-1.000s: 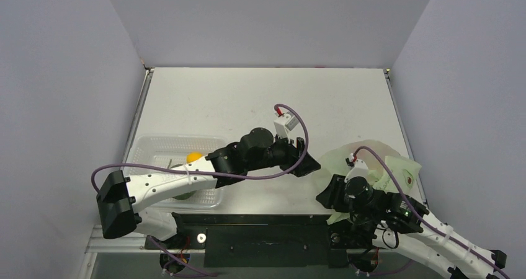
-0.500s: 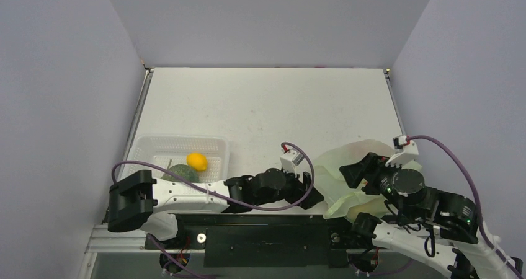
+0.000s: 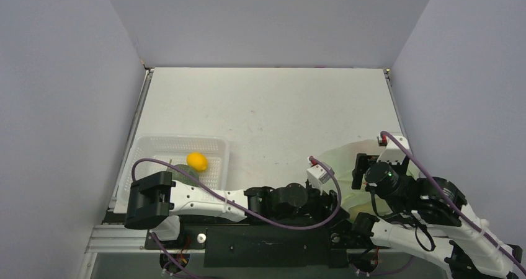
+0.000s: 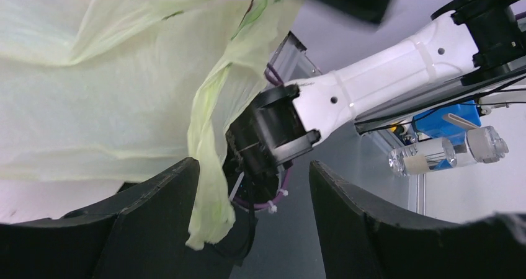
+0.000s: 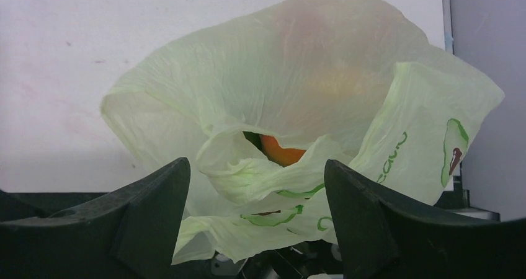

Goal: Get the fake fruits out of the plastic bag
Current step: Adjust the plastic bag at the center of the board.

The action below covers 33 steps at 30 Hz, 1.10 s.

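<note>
The pale yellow-green plastic bag (image 3: 340, 158) lies crumpled at the table's near right. In the right wrist view its mouth (image 5: 273, 161) gapes toward me, and one orange fake fruit (image 5: 280, 152) shows inside; more dim shapes press against the film. My right gripper (image 5: 255, 170) is open, its fingers either side of the bag's near folds. My left gripper (image 4: 254, 192) is open at the near table edge beside the bag. A twisted handle strip (image 4: 209, 180) hangs against its left finger, ungripped. A yellow fruit (image 3: 197, 161) and a dark green one (image 3: 180, 172) lie in the basket.
The clear white latticed basket (image 3: 177, 140) stands at the near left. My left arm (image 3: 205, 198) stretches along the front edge toward the bag. The right arm's white base link (image 4: 384, 74) stands just beyond the left gripper. Purple walls enclose the table.
My left arm swung from mid-table down to the near edge beside the bag. My right gripper opened wide and now faces the bag's mouth.
</note>
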Each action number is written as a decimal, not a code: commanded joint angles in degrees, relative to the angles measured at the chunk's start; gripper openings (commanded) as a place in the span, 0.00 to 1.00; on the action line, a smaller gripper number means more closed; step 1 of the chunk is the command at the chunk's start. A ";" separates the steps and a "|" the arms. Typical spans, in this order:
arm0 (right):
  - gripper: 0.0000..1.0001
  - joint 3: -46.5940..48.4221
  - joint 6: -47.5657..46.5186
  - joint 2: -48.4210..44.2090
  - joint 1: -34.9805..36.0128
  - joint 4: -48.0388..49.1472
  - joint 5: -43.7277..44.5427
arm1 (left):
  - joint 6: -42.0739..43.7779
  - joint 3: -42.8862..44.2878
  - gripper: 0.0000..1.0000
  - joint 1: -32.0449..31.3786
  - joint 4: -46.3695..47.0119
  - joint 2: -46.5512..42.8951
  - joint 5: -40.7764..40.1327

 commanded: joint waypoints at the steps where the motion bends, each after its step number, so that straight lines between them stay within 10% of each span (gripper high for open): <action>1: 0.75 -4.15 2.17 3.84 0.21 -2.71 1.90 | 3.59 5.32 0.61 -0.10 2.02 3.00 0.85; 9: 0.71 -5.86 2.13 7.64 0.46 -1.54 5.64 | 3.38 9.47 0.47 -0.08 -2.87 7.60 2.03; 23: 0.76 -10.20 9.76 14.08 0.54 -2.97 9.23 | 6.04 12.12 0.61 0.05 -6.01 10.81 -0.13; 28: 0.53 -12.19 10.48 15.48 0.02 0.62 10.12 | 6.75 11.62 0.61 0.20 -5.46 12.64 -0.29; 30: 0.26 -11.80 9.66 16.04 -1.63 1.22 9.74 | 6.82 10.77 0.57 0.41 -3.92 13.01 -0.03; 33: 0.00 -8.35 9.83 15.00 -2.56 2.73 10.58 | 7.32 11.09 0.28 0.58 -3.01 13.49 0.45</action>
